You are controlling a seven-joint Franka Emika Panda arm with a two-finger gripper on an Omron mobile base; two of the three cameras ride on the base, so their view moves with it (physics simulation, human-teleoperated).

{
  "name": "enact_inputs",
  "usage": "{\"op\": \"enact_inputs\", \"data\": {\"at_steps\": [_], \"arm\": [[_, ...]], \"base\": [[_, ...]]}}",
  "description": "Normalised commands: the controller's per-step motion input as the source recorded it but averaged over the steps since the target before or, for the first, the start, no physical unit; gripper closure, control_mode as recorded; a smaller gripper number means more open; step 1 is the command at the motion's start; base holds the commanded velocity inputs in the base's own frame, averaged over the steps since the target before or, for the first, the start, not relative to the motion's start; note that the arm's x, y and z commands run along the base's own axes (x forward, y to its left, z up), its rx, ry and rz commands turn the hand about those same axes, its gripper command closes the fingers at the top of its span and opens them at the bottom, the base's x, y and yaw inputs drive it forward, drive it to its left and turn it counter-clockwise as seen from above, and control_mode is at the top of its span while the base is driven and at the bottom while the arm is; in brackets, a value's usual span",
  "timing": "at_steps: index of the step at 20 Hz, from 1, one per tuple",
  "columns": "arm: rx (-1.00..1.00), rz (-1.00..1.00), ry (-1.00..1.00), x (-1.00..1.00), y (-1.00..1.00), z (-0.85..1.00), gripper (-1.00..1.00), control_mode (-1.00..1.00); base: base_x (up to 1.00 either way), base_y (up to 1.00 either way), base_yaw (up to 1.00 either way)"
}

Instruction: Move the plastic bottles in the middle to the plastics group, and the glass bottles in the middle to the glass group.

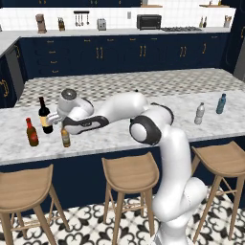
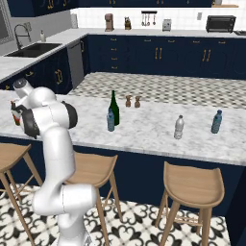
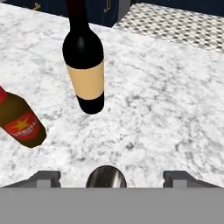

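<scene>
Hand view looks down on the marble surface (image 3: pixel 175 109), where the pincer (image 3: pixel 106 177) stands with its jaws spread wide on either side of the metal cap of the beer bottle (image 3: pixel 106 176), holding nothing. Just beyond stand the black wine bottle (image 3: pixel 84 65) with its cream label and, to its left, the red-brown bottle (image 3: pixel 19 122) with a yellow star label. From the left base view, the beer bottle (image 1: pixel 65 137) stands upright at the left end of the surface, close beside those two. Farther right, in the right base view, the green wine bottle (image 2: pixel 114 108) and the small blue-grey bottle (image 2: pixel 110 120) stand together mid-surface; the pale grey bottle (image 2: pixel 178 127) and the bright blue bottle (image 2: pixel 216 122) stand at the right.
</scene>
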Motion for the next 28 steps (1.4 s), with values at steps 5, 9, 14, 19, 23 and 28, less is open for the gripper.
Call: {"op": "enact_inputs", "data": {"at_steps": [5, 9, 14, 19, 23, 28], "arm": [[0.19, 0.0, -0.03, 0.0, -0.03, 0.49, -1.0, -1.0], [0.07, 0.0, 0.0, -0.03, -0.43, 0.52, -1.0, -1.0], [0.0, 0.0, -0.05, -0.3, -0.76, 0.13, -1.0, -1.0], [0.0, 0.0, -0.01, -0.37, -0.85, 0.21, -1.0, -1.0], [0.0, 0.0, 0.02, -0.59, -0.95, 0.27, -1.0, -1.0], [0.0, 0.0, 0.25, -0.47, -0.85, 0.41, -1.0, -1.0]], "base": [[0.0, 0.0, 0.0], [0.0, 0.0, 0.0], [0.0, 0.0, 0.0], [0.0, 0.0, 0.0], [0.0, 0.0, 0.0], [0.0, 0.0, 0.0]]}}
